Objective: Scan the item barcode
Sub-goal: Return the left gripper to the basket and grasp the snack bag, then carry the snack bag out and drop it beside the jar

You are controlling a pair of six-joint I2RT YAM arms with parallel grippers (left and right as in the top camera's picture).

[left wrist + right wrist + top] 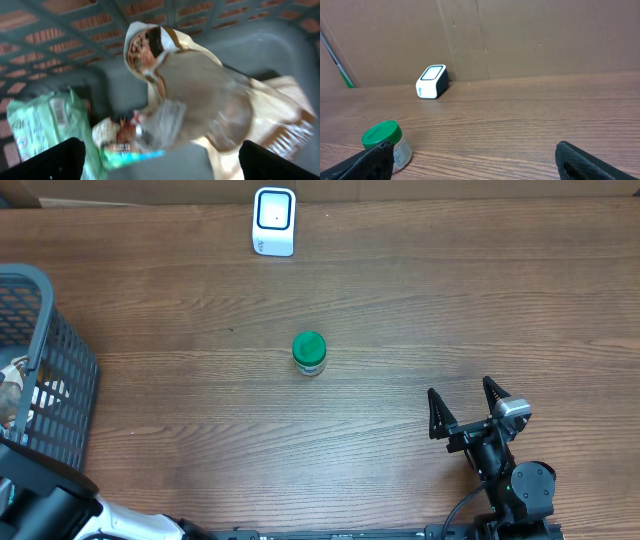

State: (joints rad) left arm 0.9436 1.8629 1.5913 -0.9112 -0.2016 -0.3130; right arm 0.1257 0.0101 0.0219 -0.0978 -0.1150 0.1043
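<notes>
Subject item: the green-lidded jar [309, 353] is standing upright on the bare wooden table [450, 300], about mid-table, and nothing is touching it. No barcode is readable on its label in any view. In the right wrist view the jar is showing low at the left of the frame, beside one finger of that tool but apart from it.

The white scanner [274, 221] is sitting well beyond the jar, toward the far edge of the table and slightly to the jar's left, close to the brown cardboard backdrop [545, 35].

The right gripper [459, 386] is hanging on the near right of the jar, well apart from it. Its jaws are standing spread wide and are holding nothing, and its fingers are pointing toward the far side of the table.

The grey plastic basket [60, 370] is occupying the table edge far to the left of the jar. The left gripper [160, 141] is looking down into this basket with its jaws spread wide, the two fingers showing only at the lower corners of its wrist view; they are gripping nothing. Below it a tan crumpled wrapper [200, 100] is lying over a small packet [125, 145], with a pale green packet [40, 120] beside them against the basket wall.
</notes>
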